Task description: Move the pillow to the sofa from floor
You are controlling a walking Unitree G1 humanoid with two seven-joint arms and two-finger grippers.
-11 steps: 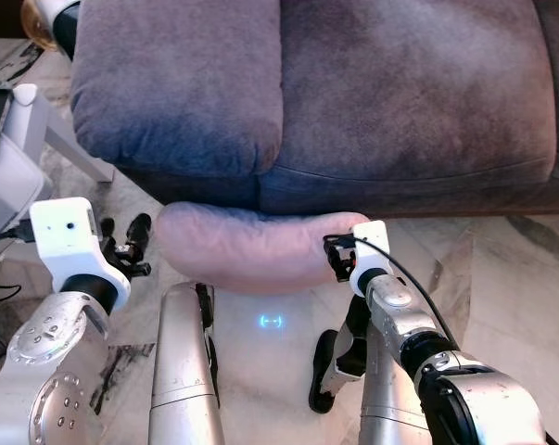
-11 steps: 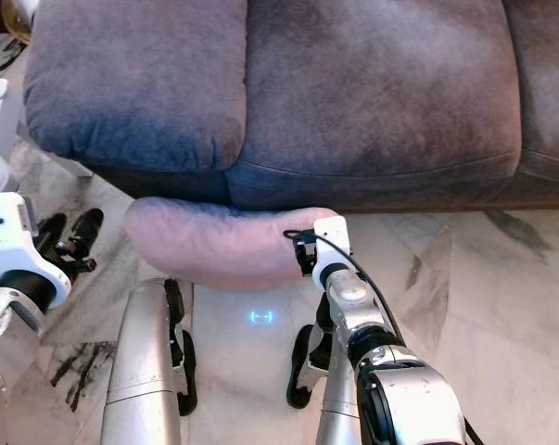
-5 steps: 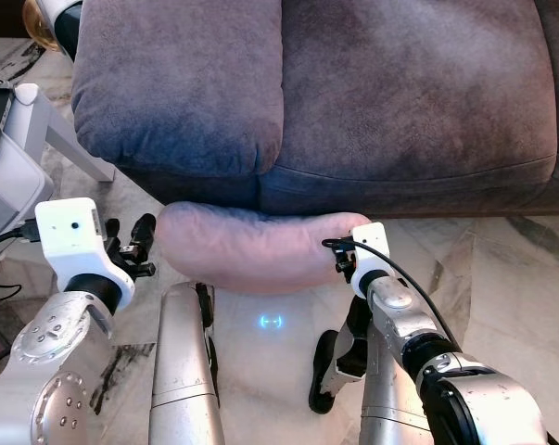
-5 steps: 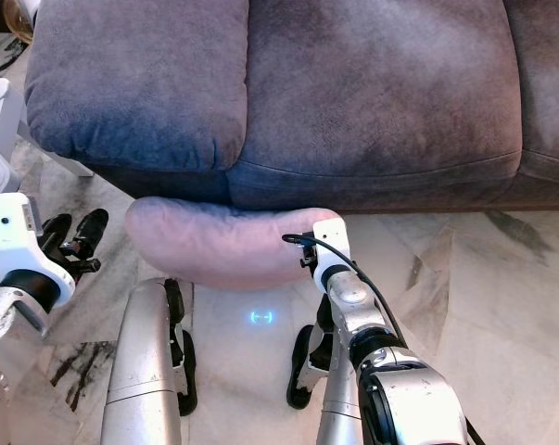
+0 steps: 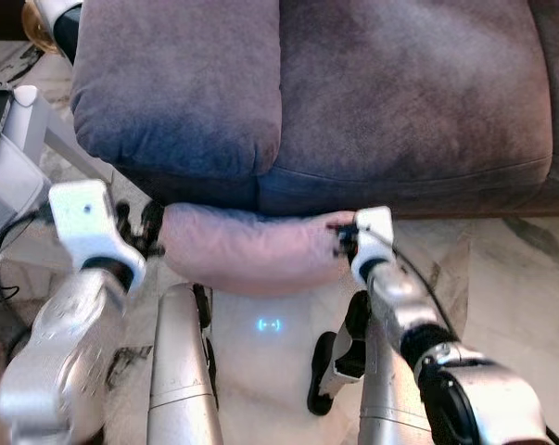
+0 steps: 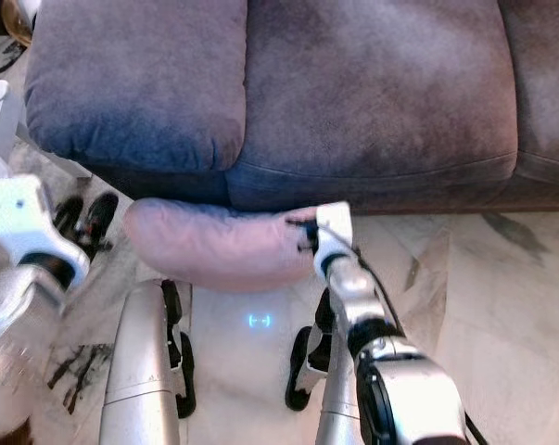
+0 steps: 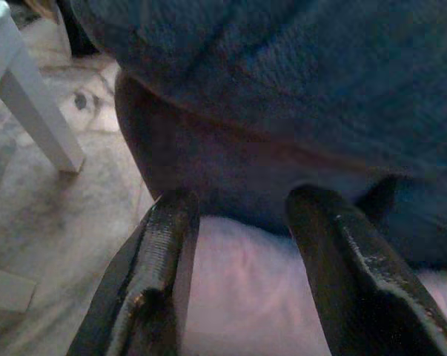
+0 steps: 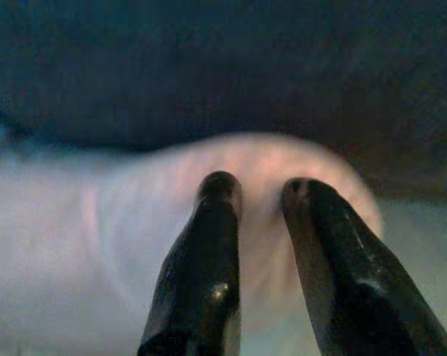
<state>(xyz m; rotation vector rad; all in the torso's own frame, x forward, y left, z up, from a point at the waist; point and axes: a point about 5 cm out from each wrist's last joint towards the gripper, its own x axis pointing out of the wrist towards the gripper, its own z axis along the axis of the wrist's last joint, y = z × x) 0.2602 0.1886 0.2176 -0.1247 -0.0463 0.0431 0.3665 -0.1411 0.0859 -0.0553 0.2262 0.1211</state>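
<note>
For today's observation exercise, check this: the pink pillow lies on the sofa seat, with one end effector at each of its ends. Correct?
Not quite. The pink pillow lies on the floor against the front of the sofa, as the right eye view shows. The left end effector and right end effector are indeed at its two ends.

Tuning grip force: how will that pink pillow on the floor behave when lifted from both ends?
Pillow looks soft and plump, so likely light but floppy; its middle may sag between left gripper and right gripper. The fabric looks matte, probably not slippery. It lies against the sofa base and may drag.
</note>
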